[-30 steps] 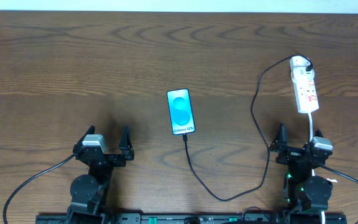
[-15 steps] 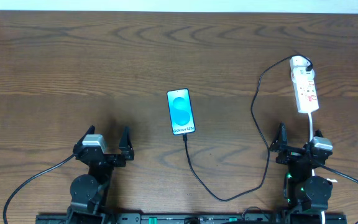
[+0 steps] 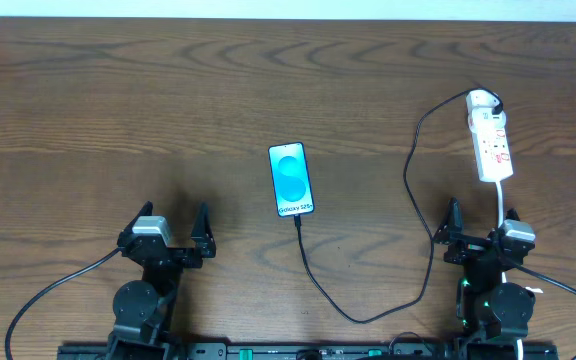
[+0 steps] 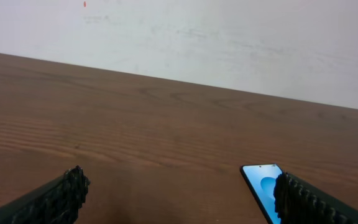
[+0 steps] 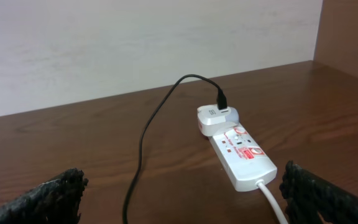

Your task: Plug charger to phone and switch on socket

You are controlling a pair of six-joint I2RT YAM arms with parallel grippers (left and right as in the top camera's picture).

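Note:
The phone (image 3: 292, 180) lies flat at the table's middle with its cyan screen up; its corner shows in the left wrist view (image 4: 263, 186). The black charger cable (image 3: 368, 316) runs from the phone's near edge in a loop to a white adapter at the far end of the white socket strip (image 3: 490, 142), also seen in the right wrist view (image 5: 241, 152). My left gripper (image 3: 174, 225) is open and empty, near and left of the phone. My right gripper (image 3: 482, 217) is open and empty, just near of the strip, with the white cord (image 5: 273, 199) on the table below its fingers.
A wall stands beyond the table's far edge (image 4: 179, 43). A brown panel (image 5: 350, 31) rises at the far right. The strip's white cord runs back between the right arm's base (image 3: 498, 300).

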